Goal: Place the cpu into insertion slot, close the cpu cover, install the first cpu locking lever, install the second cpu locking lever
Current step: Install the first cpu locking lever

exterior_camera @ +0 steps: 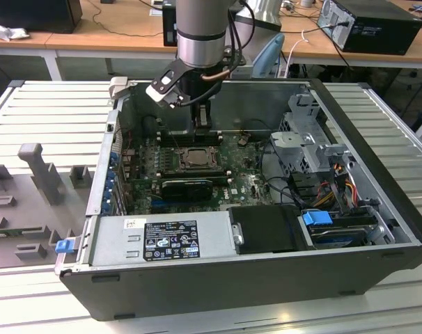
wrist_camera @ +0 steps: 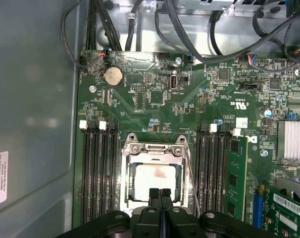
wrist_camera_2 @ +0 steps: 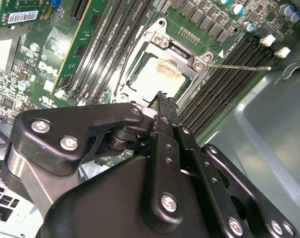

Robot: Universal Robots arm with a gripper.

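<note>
The cpu (wrist_camera: 155, 179) lies, seemingly under the cpu cover (wrist_camera: 154, 148), between memory slots (wrist_camera: 96, 173).

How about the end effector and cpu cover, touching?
Cannot tell. In the first wrist view the end effector overlaps the cpu cover, hiding any gap.

The place is a robotics laboratory or test workshop. A robot arm (exterior_camera: 200, 28) lowers its pincer (exterior_camera: 204, 126) into an opened desktop computer case (exterior_camera: 267, 278). The case lies on a ribbed metal table (exterior_camera: 51, 111), with grey moulded fixtures (exterior_camera: 33, 163) near the table's edge at the exterior view's left. Beyond the table's far edge stand wooden tables (exterior_camera: 106, 36) with loose cables (exterior_camera: 98, 15) and a black computer box (exterior_camera: 371, 24), and the first wrist view shows the case's bare green circuit board (wrist_camera: 140, 79).
</note>
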